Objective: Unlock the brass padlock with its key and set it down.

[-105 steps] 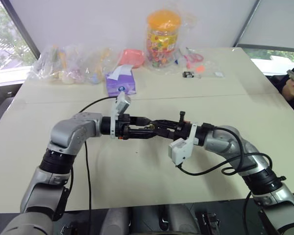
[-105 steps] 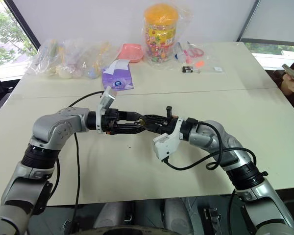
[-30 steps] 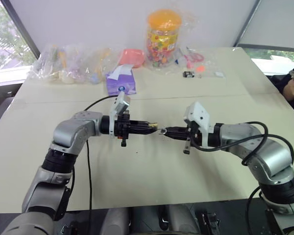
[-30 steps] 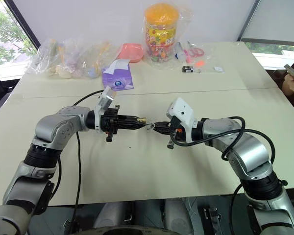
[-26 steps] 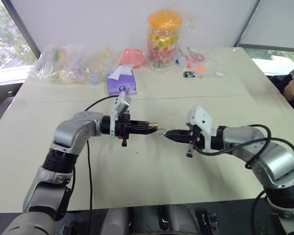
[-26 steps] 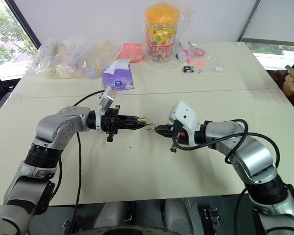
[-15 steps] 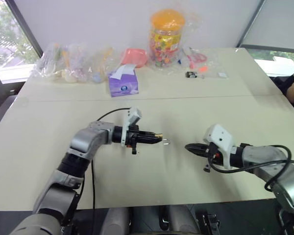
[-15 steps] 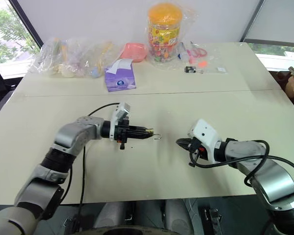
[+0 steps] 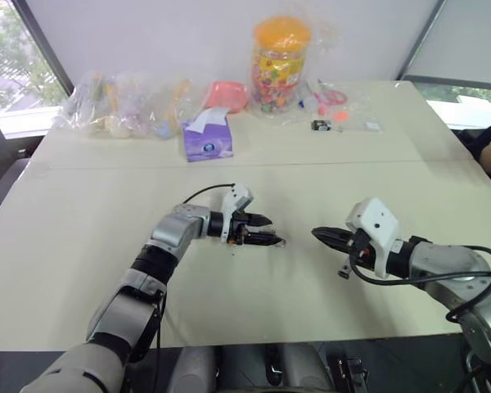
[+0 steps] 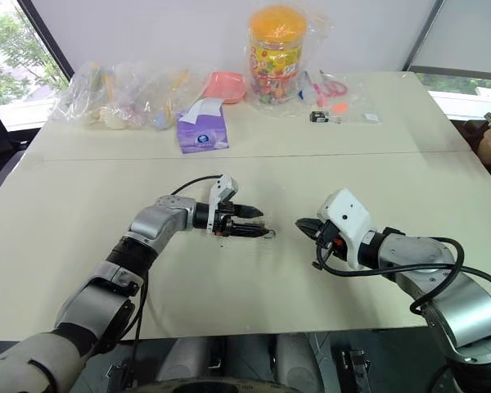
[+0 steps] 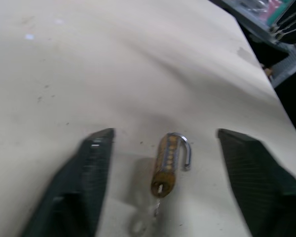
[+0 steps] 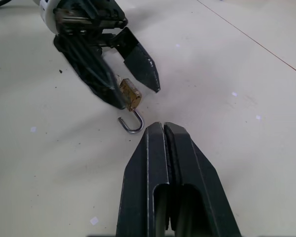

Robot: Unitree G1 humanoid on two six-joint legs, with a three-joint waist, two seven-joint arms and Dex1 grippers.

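The padlock (image 12: 130, 95) lies unlocked on the counter (image 9: 229, 303) between the spread left gripper (image 12: 133, 79); it should lift straight away. The right gripper (image 12: 164, 129) is closed.

Beige table (image 9: 82, 221), brass padlock (image 12: 129, 95), purple tissue box (image 9: 206, 142), candy jar (image 9: 280, 57)

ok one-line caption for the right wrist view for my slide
Left gripper open around the brass padlock lying on the table, shackle swung open; right gripper shut nearby.

Left gripper (image 9: 264, 231) jaws apparently spread; right gripper (image 9: 317, 235) closed.
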